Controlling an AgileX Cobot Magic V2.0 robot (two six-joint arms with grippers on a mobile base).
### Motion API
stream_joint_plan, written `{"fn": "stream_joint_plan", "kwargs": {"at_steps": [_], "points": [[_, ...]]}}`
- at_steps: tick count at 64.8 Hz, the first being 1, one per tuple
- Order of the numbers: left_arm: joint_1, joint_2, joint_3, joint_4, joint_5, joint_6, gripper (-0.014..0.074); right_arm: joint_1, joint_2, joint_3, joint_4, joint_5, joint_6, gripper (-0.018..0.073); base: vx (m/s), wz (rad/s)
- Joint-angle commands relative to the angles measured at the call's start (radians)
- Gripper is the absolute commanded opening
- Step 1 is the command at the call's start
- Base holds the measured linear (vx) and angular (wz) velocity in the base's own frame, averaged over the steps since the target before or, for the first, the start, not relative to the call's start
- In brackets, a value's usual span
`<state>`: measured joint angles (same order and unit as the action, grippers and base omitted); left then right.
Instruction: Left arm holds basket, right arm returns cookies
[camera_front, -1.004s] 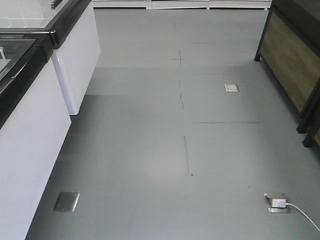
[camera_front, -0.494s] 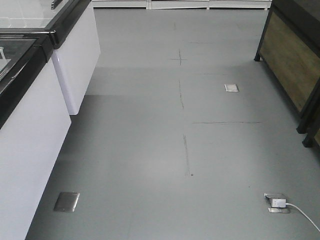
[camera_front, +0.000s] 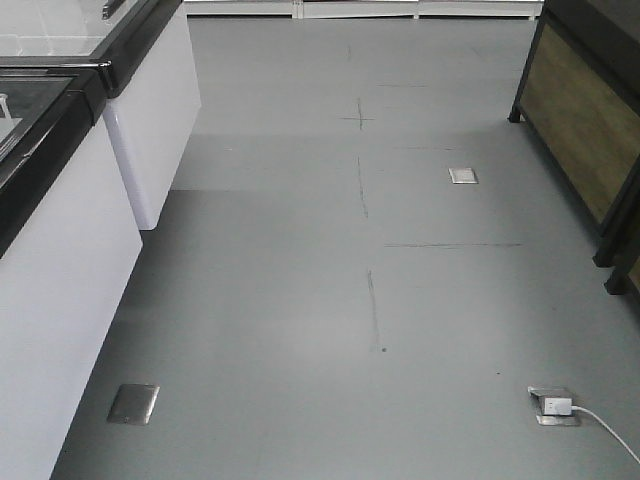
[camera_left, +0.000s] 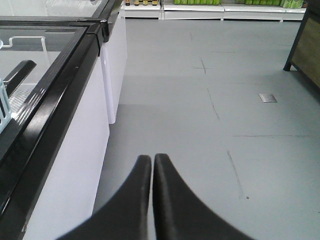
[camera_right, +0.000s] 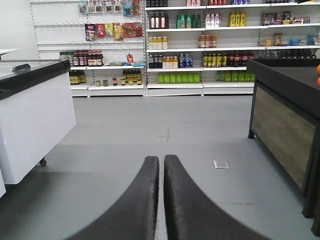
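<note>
Left gripper (camera_left: 152, 159) and right gripper (camera_right: 161, 160) both have their fingers pressed together, empty. A light blue slotted edge over the freezer (camera_left: 75, 170) may be the basket (camera_left: 4, 102). The cookies are out of view. The box is likely light and stiff, so pinch its broad faces.

Left hand (camera_left: 152, 161) matt black; floor (camera_front: 300, 300) smooth grey

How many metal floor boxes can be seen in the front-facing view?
3. The lower-left box, the far box right of centre, and the lower-right box, which holds a white plug. Others may lie outside the frame.
</note>
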<state>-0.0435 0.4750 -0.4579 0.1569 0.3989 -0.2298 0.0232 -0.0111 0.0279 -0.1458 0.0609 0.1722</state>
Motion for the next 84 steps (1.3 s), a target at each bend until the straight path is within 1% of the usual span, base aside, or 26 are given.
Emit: {"fn": "stream_joint_plan", "kwargs": {"at_steps": [1,14,23,26,35,45,52,55,58,62,66,75,84], "points": [[-0.007,0.012,-0.034,0.001,-0.06,-0.003,-0.0002,-0.002,-0.013,0.018,-0.006,-0.07,-0.007,-0.0011,0.0,0.0],[-0.007,0.012,-0.034,0.001,-0.06,-0.003,0.0034,-0.002,-0.013,0.018,-0.006,-0.07,-0.007,-0.0011,0.0,0.0],[-0.007,0.012,-0.034,0.001,-0.053,-0.002,0.0106,-0.002,-0.013,0.018,-0.006,-0.07,-0.007,-0.0011,0.0,0.0],[-0.007,0.012,-0.034,0.001,-0.052,-0.002,0.0136,-0.002,-0.013,0.018,-0.006,-0.07,-0.007,-0.0011,0.0,0.0],[-0.007,0.012,-0.034,0.001,-0.052,-0.001,0.0264,-0.002,-0.013,0.018,-0.006,-0.07,-0.007,-0.0011,0.0,0.0],[-0.007,0.012,-0.034,0.001,-0.044,-0.001,0.0424,-0.002,-0.013,0.018,-0.006,-0.07,-0.007,-0.0011,0.0,0.0],[-0.007,0.012,-0.034,0.001,-0.066,-0.001,0.0487,-0.002,-0.013,0.018,-0.006,-0.07,-0.007,-0.0011,0.0,0.0],[-0.007,0.011,-0.034,0.001,-0.087,-0.001,0.0495,-0.002,-0.013,0.018,-0.006,-0.07,-0.007,-0.0011,0.0,0.0],[-0.007,0.009,-0.034,-0.003,-0.084,-0.005,0.0493,-0.002,-0.013,0.018,-0.006,-0.07,-0.007,-0.0011,0.0,0.0],[-0.007,0.008,-0.034,-0.028,-0.064,-0.016,0.0489,-0.002,-0.013,0.018,-0.006,-0.07,-0.007,-0.0011,0.0,0.0],[-0.007,0.014,-0.034,-0.034,-0.028,-0.045,0.0489,-0.002,-0.013,0.018,-0.006,-0.07,-0.007,-0.0011,0.0,0.0],[-0.007,0.079,-0.068,-0.034,0.115,-0.102,0.0489,-0.002,-0.013,0.018,-0.006,-0.07,-0.007,-0.0011,0.0,0.0],[-0.007,0.182,-0.146,-0.037,0.258,-0.142,0.0489,-0.002,-0.013,0.018,-0.006,-0.07,-0.007,-0.0011,0.0,0.0]]}}
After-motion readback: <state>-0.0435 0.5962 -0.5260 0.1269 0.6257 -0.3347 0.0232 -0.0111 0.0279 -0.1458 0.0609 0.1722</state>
